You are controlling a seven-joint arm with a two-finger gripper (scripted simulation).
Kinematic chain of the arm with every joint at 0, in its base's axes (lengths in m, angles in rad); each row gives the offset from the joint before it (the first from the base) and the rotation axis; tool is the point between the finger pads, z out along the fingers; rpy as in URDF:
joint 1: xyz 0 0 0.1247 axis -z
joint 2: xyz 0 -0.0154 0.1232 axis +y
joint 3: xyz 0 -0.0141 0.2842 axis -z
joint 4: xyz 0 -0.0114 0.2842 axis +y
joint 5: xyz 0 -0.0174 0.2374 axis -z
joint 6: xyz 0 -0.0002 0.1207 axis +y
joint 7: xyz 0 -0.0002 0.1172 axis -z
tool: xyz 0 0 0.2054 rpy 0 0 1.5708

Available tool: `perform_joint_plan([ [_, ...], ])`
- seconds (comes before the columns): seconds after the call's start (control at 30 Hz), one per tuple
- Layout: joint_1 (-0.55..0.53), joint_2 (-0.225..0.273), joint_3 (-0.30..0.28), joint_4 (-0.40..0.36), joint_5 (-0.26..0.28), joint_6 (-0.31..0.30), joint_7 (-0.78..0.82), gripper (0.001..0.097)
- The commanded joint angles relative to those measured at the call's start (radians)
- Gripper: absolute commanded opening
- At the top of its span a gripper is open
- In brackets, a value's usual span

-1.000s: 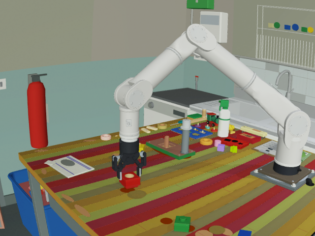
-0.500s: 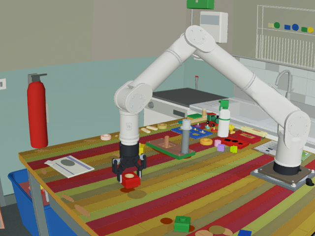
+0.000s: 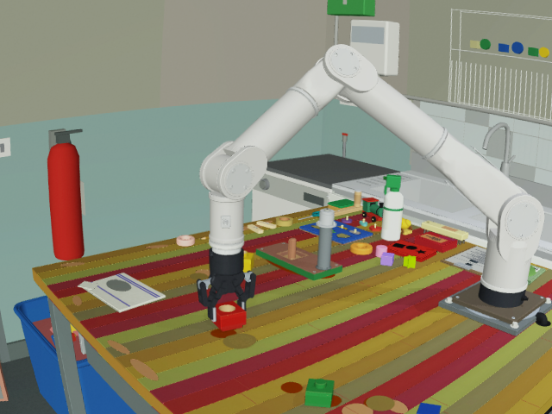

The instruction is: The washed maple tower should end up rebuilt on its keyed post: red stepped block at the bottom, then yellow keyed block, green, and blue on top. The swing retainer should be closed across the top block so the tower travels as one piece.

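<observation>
The red stepped block (image 3: pixel 229 314) lies on the striped table near its left edge, directly under my gripper (image 3: pixel 226 297), whose fingers straddle the block's top. The tower base (image 3: pixel 298 262), a green-edged brown plate, sits behind and to the right, with its tan keyed post (image 3: pixel 292 248) bare and the grey retainer column (image 3: pixel 325 238) upright beside it. A yellow block (image 3: pixel 248 261) peeks out behind my wrist. The green block (image 3: pixel 319 392) and the blue block (image 3: pixel 429 408) lie at the table's near edge.
Behind the work stand a counter with a sink and a white spray bottle (image 3: pixel 392 213) among scattered toys. A card (image 3: pixel 121 290) lies on the left of the table, a blue bin (image 3: pixel 35 352) sits below it, and my arm's base (image 3: pixel 504 298) is on the right.
</observation>
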State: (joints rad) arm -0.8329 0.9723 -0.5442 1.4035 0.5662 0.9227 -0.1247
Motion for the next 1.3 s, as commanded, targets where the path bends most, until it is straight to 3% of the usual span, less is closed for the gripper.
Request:
perform_joint_plan([
  [0.0, 0.000, -0.001, 0.000, -0.001, 0.000, 0.000, 0.000, 0.0655],
  [0.93, 0.000, 0.000, 0.000, 0.001, 0.000, 0.000, 0.000, 0.0095],
  [1.27, 0.001, -0.007, -0.003, -0.003, -0.004, 0.010, 0.003, 0.0080],
])
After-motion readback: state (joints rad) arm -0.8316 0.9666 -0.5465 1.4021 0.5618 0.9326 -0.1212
